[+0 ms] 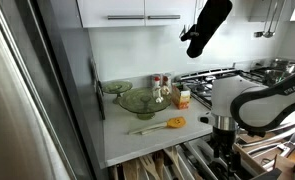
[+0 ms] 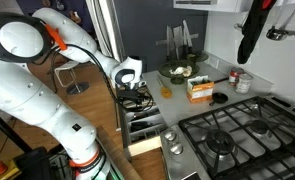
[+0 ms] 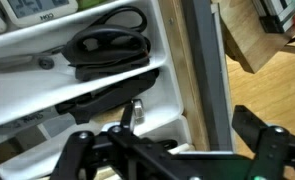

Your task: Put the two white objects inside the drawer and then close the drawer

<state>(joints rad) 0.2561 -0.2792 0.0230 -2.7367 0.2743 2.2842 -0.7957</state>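
The drawer (image 1: pixel 187 160) stands pulled out under the counter; it also shows in the other exterior view (image 2: pixel 139 128). In the wrist view its tray (image 3: pixel 162 60) holds black scissors and dark utensils, and its grey front (image 3: pixel 211 80) runs down the right. My gripper (image 3: pixel 167 138) is open and empty, low over the drawer in both exterior views (image 1: pixel 222 142) (image 2: pixel 137 97). The small whitish-grey things at the counter's front edge are the stove's control knobs. A small grey item (image 3: pixel 135 110) lies in the tray under the jaws. I cannot tell whether it is a white object.
On the counter are glass bowls (image 1: pixel 137 100), a white-and-orange carton (image 1: pixel 183 97) and an orange-ended wooden spoon (image 1: pixel 165 125). The gas stove (image 2: pixel 237 135) is beside the counter. A fridge wall (image 1: pixel 47 90) bounds the counter's other end. Wooden floor (image 3: pixel 272 90) lies beyond the drawer front.
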